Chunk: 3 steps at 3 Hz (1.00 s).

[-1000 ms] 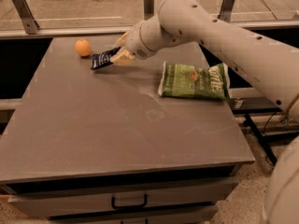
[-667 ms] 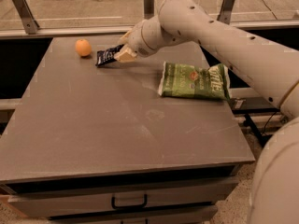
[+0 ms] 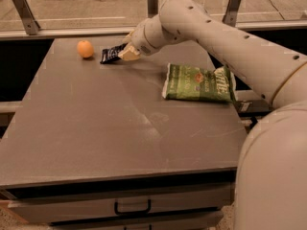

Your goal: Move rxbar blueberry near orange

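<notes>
The orange [image 3: 85, 49] sits on the grey table [image 3: 96, 128] at the far left. The rxbar blueberry [image 3: 111, 54], a dark navy bar, lies low at the table surface just right of the orange, a short gap between them. My gripper [image 3: 125, 53] reaches in from the right at the bar's right end and is opening to release it. The bar's right end is hidden by the fingers.
A green chip bag [image 3: 199, 83] lies flat near the table's right edge, under my arm. A metal rail with posts [image 3: 152, 1] runs behind the table's far edge. A drawer handle [image 3: 132, 208] shows at the front.
My gripper has carried the bar a little further back and lower, toward the table surface beside the orange. The orange and chip bag have not moved.
</notes>
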{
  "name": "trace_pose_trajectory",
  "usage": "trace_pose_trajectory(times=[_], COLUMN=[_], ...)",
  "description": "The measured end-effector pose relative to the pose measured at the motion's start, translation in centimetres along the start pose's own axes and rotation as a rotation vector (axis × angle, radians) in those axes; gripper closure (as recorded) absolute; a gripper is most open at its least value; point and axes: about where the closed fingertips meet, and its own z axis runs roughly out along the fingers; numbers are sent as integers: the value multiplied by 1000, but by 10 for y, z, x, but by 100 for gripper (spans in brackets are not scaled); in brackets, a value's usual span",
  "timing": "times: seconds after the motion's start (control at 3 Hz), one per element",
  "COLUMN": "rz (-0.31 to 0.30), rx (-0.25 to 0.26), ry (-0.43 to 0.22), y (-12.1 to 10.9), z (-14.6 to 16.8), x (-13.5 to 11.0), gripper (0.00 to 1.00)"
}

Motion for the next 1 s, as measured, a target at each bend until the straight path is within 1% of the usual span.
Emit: trace_pose_trajectory(times=[0.67, 1.0], rz=[7, 6], rx=[23, 31], ry=[23, 18], y=[-11, -18], z=[5, 1], x=[5, 3], gripper=[12, 0])
